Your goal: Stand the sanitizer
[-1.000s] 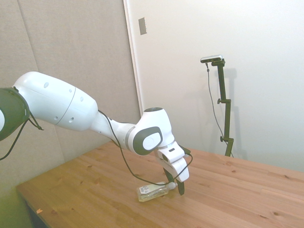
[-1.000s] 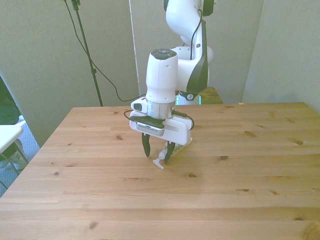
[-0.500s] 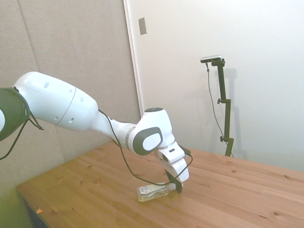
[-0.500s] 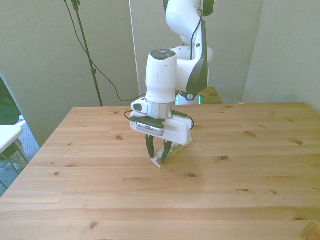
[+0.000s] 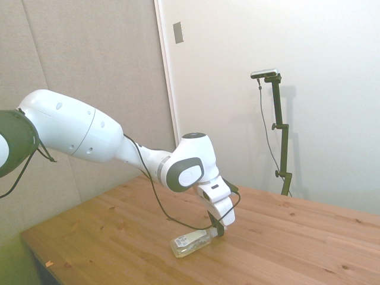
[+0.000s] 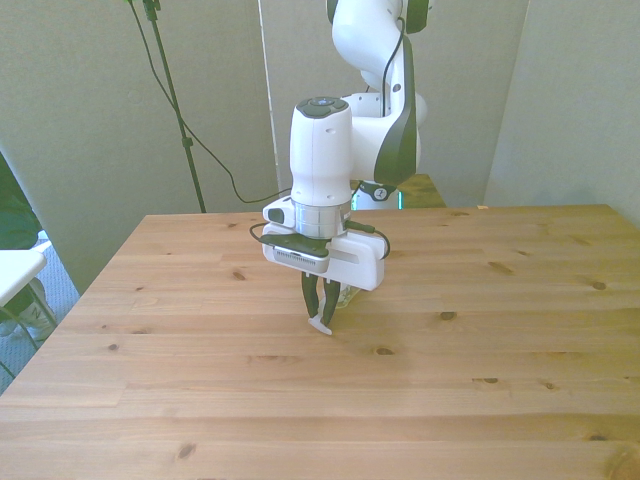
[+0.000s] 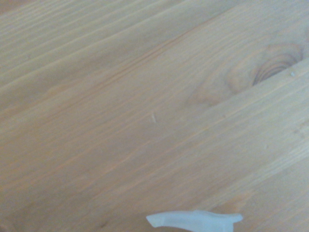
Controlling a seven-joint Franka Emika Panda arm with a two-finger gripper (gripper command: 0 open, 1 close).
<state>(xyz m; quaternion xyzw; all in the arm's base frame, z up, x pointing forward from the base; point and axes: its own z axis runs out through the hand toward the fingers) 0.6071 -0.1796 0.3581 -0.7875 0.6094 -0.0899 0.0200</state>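
The sanitizer [image 5: 190,242] is a small clear bottle of pale liquid, lying on its side on the table [image 5: 297,237]. My gripper [image 5: 218,229] is shut on the pump end. From the front view, the gripper [image 6: 320,308] points straight down with its fingers together, and the white pump spout [image 6: 321,326] pokes out below them. Most of the bottle is hidden behind the hand there. The wrist view shows only the white spout [image 7: 195,220] over wood grain.
The wooden table [image 6: 480,340] spreads wide around the gripper on all sides. A dark knot [image 6: 383,350] marks the wood just toward the front view's right of the spout. A white object's edge [image 6: 15,272] sits off the table at the front view's left.
The fingers went from open on either side of the pump top to shut on it. The hand stayed at the same height and the bottle stayed on the table.
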